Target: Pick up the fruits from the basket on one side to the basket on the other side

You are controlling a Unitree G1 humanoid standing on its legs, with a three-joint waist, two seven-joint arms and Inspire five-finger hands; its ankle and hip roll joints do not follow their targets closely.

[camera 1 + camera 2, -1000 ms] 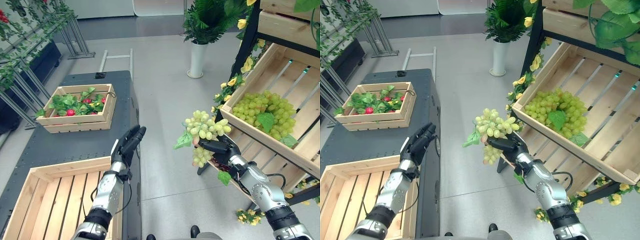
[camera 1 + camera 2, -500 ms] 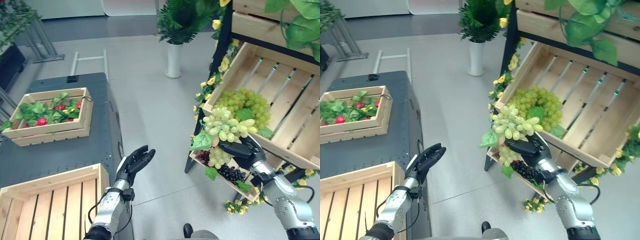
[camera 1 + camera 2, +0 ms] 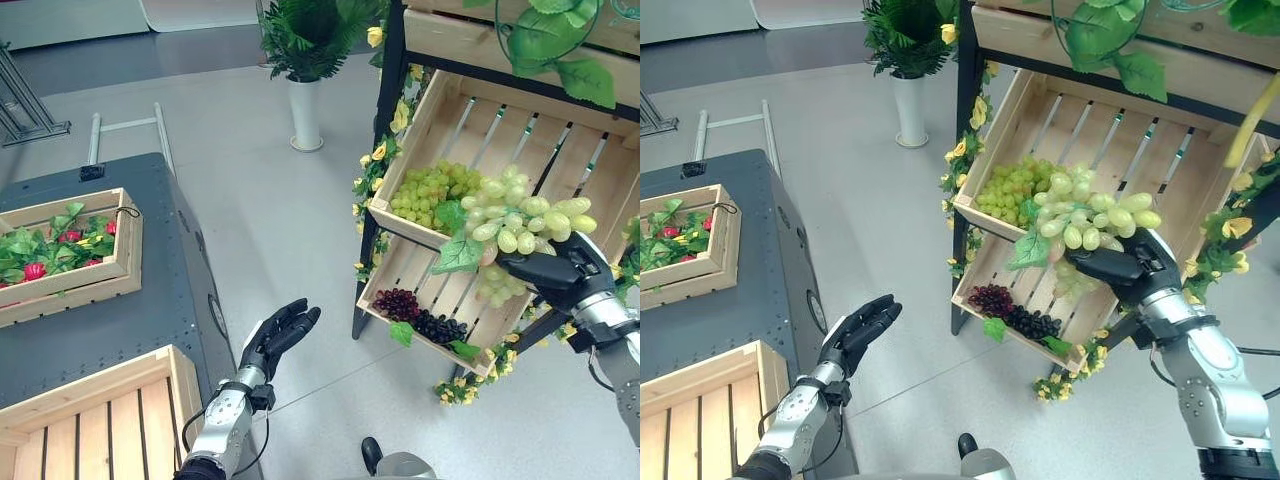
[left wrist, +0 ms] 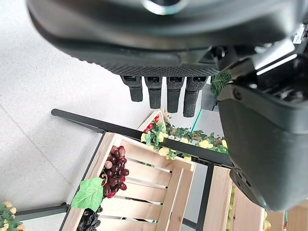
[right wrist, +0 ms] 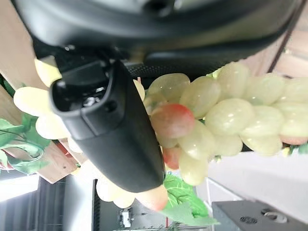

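Observation:
My right hand (image 3: 556, 273) is shut on a bunch of green grapes (image 3: 520, 222) with a leaf, held in the air in front of the slanted shelf crate (image 3: 560, 150). In the right wrist view the thumb (image 5: 113, 134) presses against the same grapes (image 5: 216, 115). More green grapes (image 3: 425, 195) lie in that crate's lower corner. Dark grapes (image 3: 415, 315) lie in the lower shelf crate (image 3: 400, 268). My left hand (image 3: 275, 335) hangs open over the floor beside the dark table (image 3: 130, 325). An empty slatted crate (image 3: 110, 420) sits at the table's near end.
A small crate of leaves and red fruit (image 3: 60, 250) sits farther back on the table. A potted plant in a white vase (image 3: 303, 105) stands on the floor behind. Yellow flowers (image 3: 375, 165) trim the shelf's frame. Open floor lies between table and shelf.
The camera has swung right, shifting the whole scene left. My right hand with the grape bunch has moved right and nearer the shelf crates. The left hand stays open by the table.

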